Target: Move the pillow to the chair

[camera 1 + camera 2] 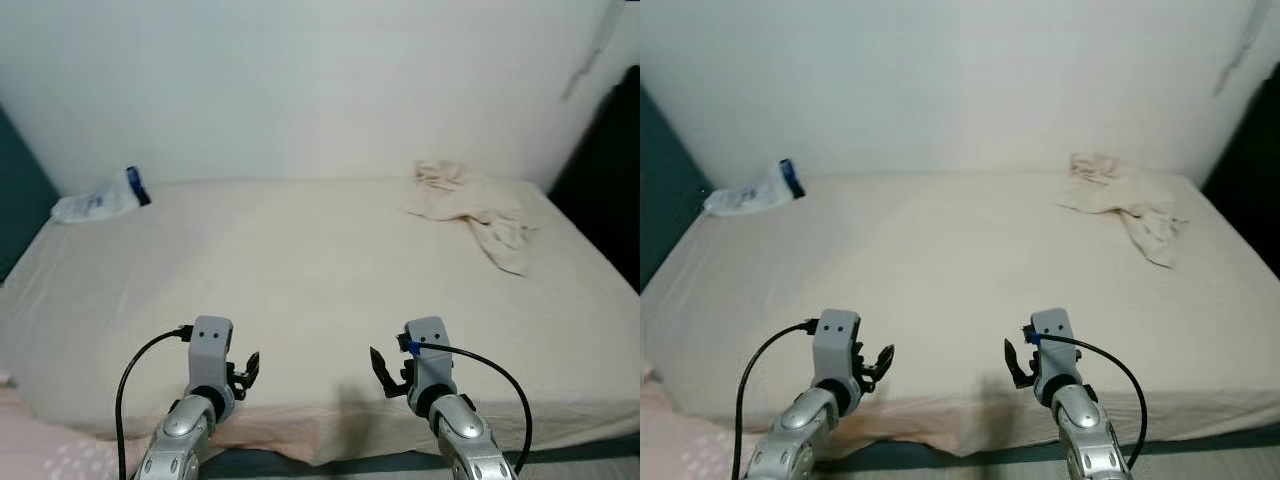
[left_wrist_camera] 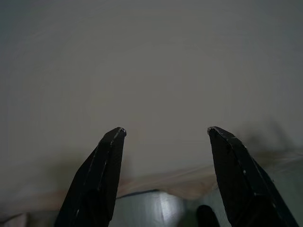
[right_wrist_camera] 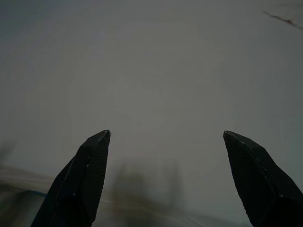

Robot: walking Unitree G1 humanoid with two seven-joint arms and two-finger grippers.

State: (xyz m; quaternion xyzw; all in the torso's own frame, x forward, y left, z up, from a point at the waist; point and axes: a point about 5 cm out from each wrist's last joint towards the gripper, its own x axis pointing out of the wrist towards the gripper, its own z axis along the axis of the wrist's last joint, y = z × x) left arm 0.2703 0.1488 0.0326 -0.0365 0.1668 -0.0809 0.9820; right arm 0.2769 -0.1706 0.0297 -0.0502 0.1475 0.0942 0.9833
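My two arms are held low over the near edge of a wide bed point(image 1: 300, 260) with a beige sheet. The left gripper point(image 1: 246, 370) is open with nothing between its black fingers point(image 2: 102, 175). The right gripper point(image 1: 382, 372) is open too, and its fingers point(image 3: 87, 175) hang above bare sheet. A pink soft thing with white dots point(image 1: 40, 445) lies at the lower left corner, beside the bed's edge; I cannot tell whether it is the pillow.
A crumpled cream cloth point(image 1: 475, 205) lies at the bed's far right. A clear plastic pack with a blue end point(image 1: 100, 200) lies at the far left, by the white wall. A dark teal surface point(image 1: 15, 190) borders the left side and a dark shape point(image 1: 610, 180) the right.
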